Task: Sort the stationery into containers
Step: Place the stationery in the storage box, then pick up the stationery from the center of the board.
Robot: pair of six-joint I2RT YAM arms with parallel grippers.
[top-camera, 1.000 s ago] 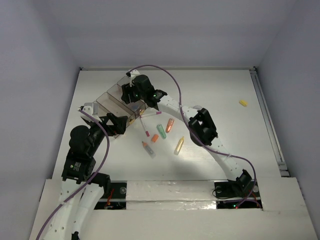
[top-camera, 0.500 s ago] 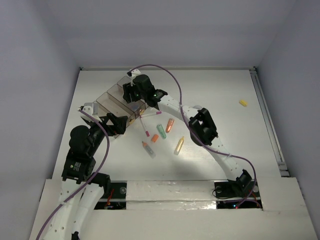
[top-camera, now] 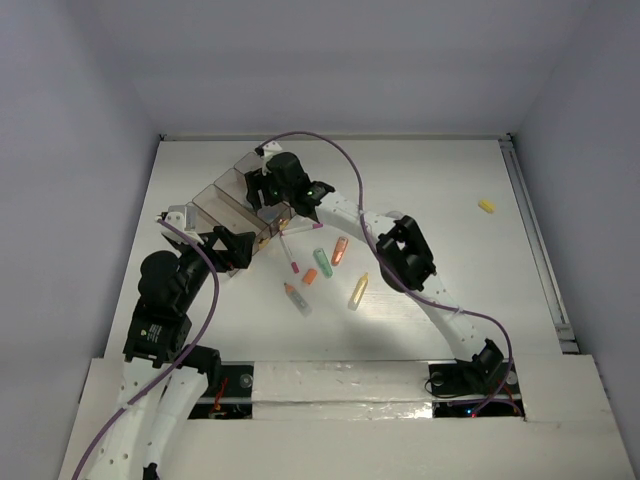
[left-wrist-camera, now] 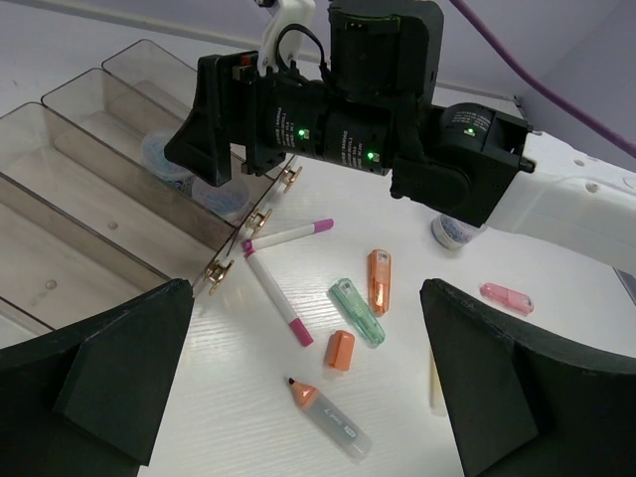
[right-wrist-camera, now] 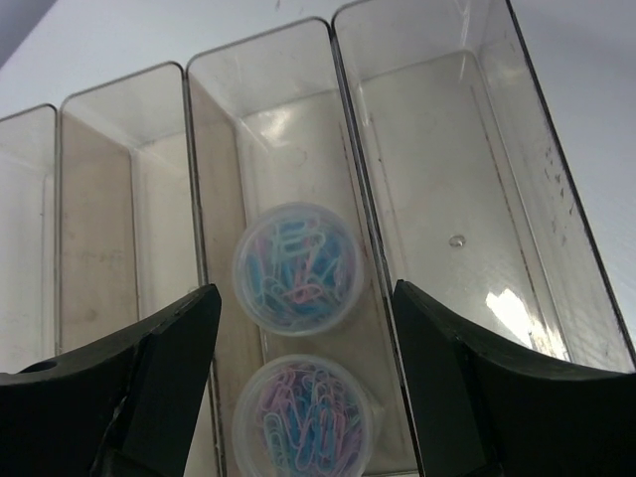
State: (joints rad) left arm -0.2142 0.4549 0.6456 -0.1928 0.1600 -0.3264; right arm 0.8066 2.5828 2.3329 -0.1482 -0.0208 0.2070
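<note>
The containers (right-wrist-camera: pixel 427 149) are a row of clear brownish compartments at the table's back left (top-camera: pixel 222 195). Two round rolls, tubs full of coloured paper clips (right-wrist-camera: pixel 296 266) (right-wrist-camera: pixel 303 417), lie in one compartment. My right gripper (right-wrist-camera: pixel 306 298) hovers open right above them, and the nearer tub shows between its fingers with a gap on each side. A third tub (left-wrist-camera: pixel 452 232) stands on the table behind the right arm. My left gripper (left-wrist-camera: pixel 305 298) is open above two white pens (left-wrist-camera: pixel 288 235), a green stick (left-wrist-camera: pixel 356 311), an orange stick (left-wrist-camera: pixel 379 281) and a pink stick (left-wrist-camera: pixel 507 297).
An uncapped orange marker (left-wrist-camera: pixel 328 417) and its loose cap (left-wrist-camera: pixel 339 350) lie near the left gripper. A yellow stick (top-camera: pixel 358 291) lies right of them. Another small yellow piece (top-camera: pixel 486 206) lies far right near the table's rail.
The right wrist has shifted slightly over the containers. The left arm and the sticks on the table have not moved.
</note>
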